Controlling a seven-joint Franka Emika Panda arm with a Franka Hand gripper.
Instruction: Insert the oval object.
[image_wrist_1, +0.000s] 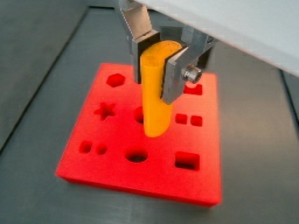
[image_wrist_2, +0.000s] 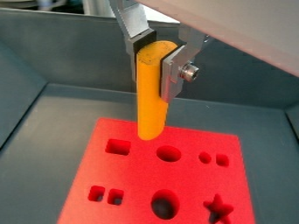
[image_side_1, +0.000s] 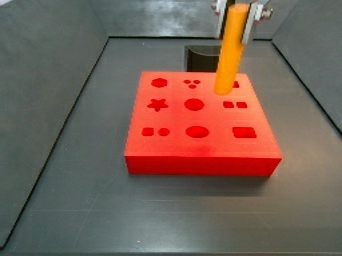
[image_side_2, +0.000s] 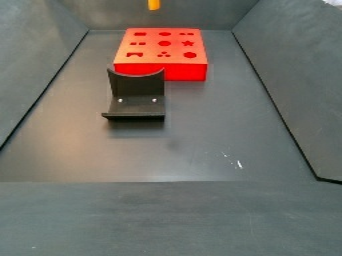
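My gripper (image_wrist_1: 158, 63) is shut on the oval object (image_wrist_1: 156, 92), a long orange-yellow peg that hangs upright between the silver fingers (image_wrist_1: 176, 77). Both wrist views show this grip, with the gripper (image_wrist_2: 156, 61) holding the peg (image_wrist_2: 151, 96) near its upper end. The peg's lower end is free in the air above the red block (image_wrist_1: 117, 153) with shaped holes, apart from its top face. In a side view the peg (image_side_1: 231, 45) hangs over the back right part of the block (image_side_1: 201, 148). Another side view shows only the peg's tip (image_side_2: 154, 4) above the block (image_side_2: 160, 60).
The dark fixture (image_side_2: 135, 95) stands on the floor in front of the block in a side view, and behind the block (image_side_1: 203, 52) in the opposite one. Sloping grey walls (image_side_1: 67, 100) enclose the dark floor (image_side_2: 174, 150).
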